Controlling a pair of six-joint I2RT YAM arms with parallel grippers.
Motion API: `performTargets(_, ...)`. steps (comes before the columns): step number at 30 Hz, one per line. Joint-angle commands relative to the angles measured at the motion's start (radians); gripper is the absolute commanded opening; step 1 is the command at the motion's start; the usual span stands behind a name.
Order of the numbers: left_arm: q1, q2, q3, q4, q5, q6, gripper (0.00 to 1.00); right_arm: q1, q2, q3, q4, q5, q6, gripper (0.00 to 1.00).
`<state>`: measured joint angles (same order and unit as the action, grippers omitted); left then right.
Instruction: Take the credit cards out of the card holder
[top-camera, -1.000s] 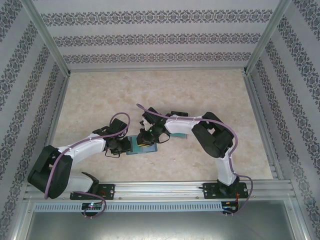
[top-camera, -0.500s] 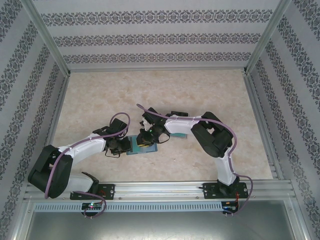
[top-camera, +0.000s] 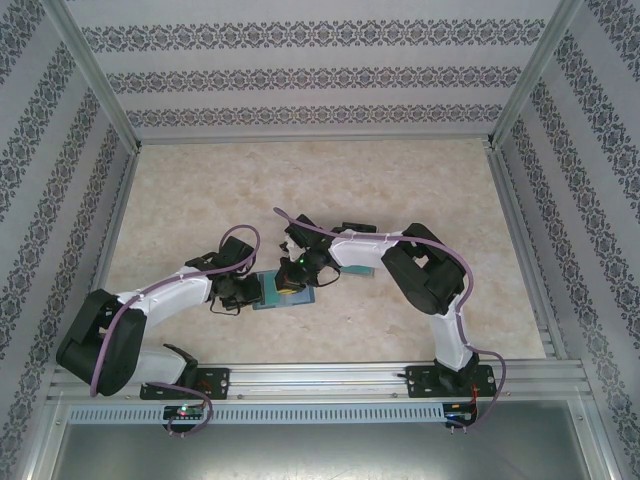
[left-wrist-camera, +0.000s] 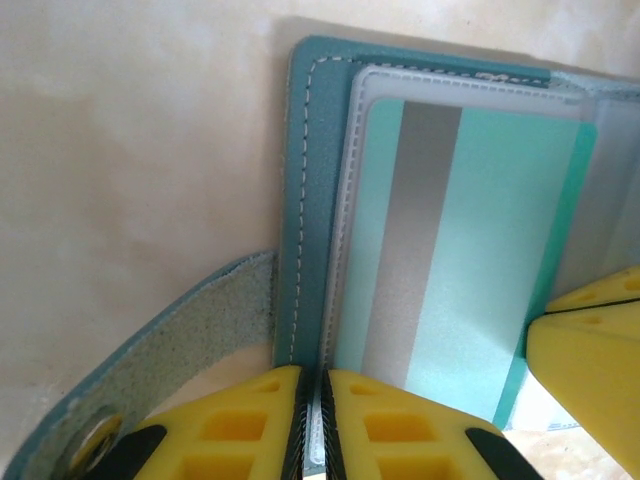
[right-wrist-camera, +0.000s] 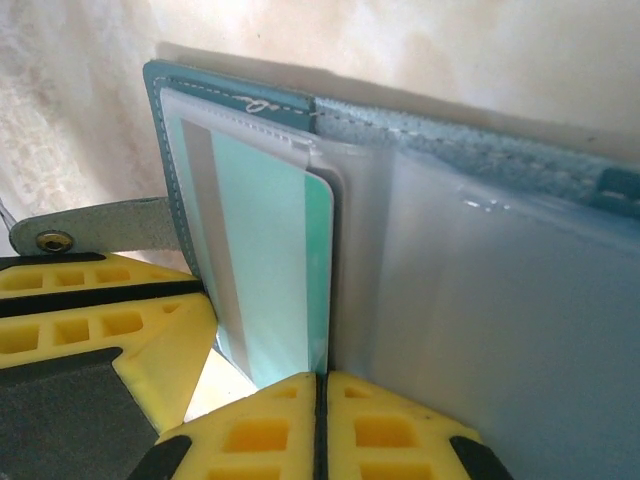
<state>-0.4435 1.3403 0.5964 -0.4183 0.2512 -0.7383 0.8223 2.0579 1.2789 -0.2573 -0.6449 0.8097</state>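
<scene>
On the bench (top-camera: 400, 180), the card holder (left-wrist-camera: 305, 200) is pinched by the left gripper (left-wrist-camera: 312, 420), its unremoved credit card (right-wrist-camera: 270, 260) by the right gripper (right-wrist-camera: 320, 410).

L gripper (left-wrist-camera: 310, 425) pinched shut, R gripper (right-wrist-camera: 320, 425) shut, both angled inward

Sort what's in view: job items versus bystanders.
Job: card holder, credit card in its clear sleeve, left end effector, right end effector.
Bystanders: table, patterned walls, metal rail.
</scene>
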Motion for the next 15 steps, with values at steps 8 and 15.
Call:
performTargets(8,0.003,0.02,-0.007,0.006,0.0,-0.007,0.12,-0.051,-0.082,-0.086,0.038,-0.002,0.004,0.0)
performTargets(15,0.003,0.028,-0.006,0.006,0.003,-0.008,0.11,-0.063,-0.095,-0.102,0.037,-0.005,-0.003,0.0)
